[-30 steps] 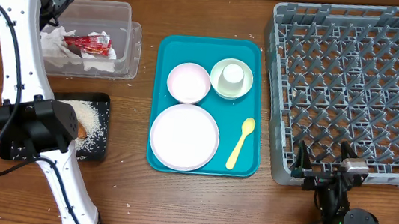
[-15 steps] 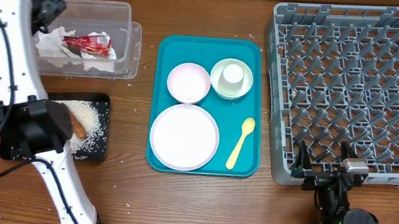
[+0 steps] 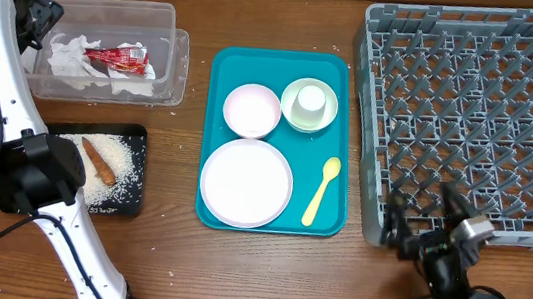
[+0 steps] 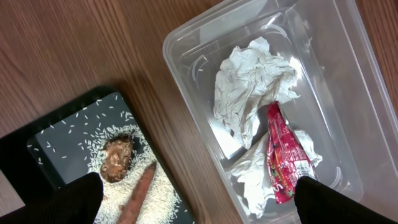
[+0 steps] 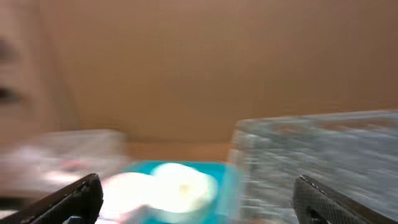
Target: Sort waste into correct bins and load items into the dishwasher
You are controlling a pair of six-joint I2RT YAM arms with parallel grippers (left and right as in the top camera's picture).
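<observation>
No text, brand, number or sign can be read anywhere. Pale printed marks are seen only on the small red wrapper [image 4: 283, 158], which lies inside the clear tub [image 4: 329, 81] against the crumpled napkins [image 4: 249, 87]. In the left wrist view these marks are too small and creased to be made out as letters or figures. In the overhead view the wrapper is shown too small for them to be read. The right wrist view is blurred throughout.
</observation>
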